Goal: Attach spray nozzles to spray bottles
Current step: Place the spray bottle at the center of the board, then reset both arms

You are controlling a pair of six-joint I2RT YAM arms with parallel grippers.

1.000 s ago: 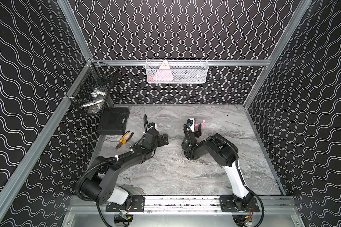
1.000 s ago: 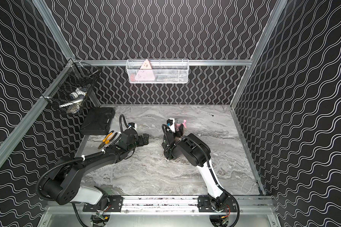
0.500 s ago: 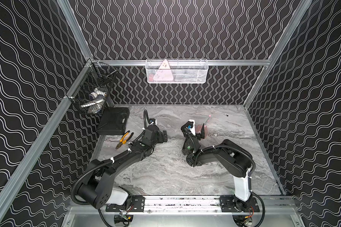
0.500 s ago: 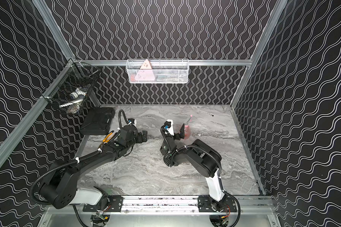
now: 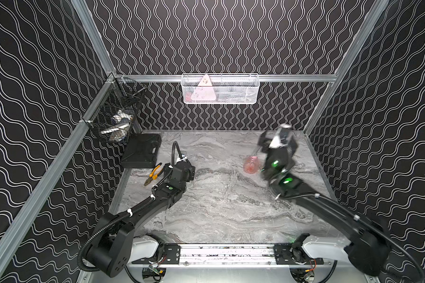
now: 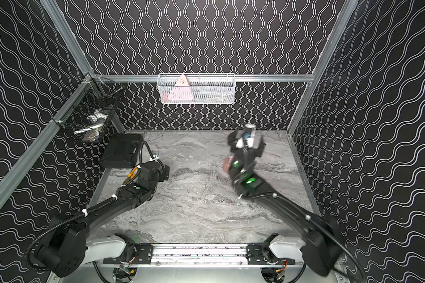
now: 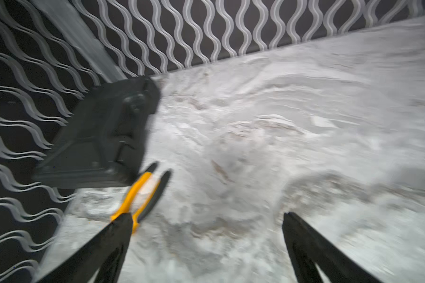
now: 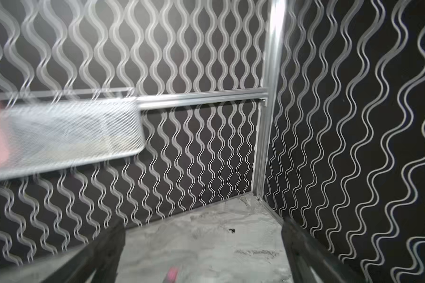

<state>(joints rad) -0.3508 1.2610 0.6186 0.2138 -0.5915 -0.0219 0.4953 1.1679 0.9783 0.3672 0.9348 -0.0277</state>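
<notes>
Plainly, the right jaws stand wide apart and hold nothing, raised toward the far corner. The spray bottle (image 5: 251,164) is down on the desk (image 5: 219,196), below and behind them, touching neither jaw. A pink blur (image 8: 172,273) shows low between them; whether it is the spray nozzle I cannot tell. The left jaws are spread wide too, empty, with yellow pliers (image 7: 140,193) just outside one jaw and a black case (image 7: 101,137) beyond.
</notes>
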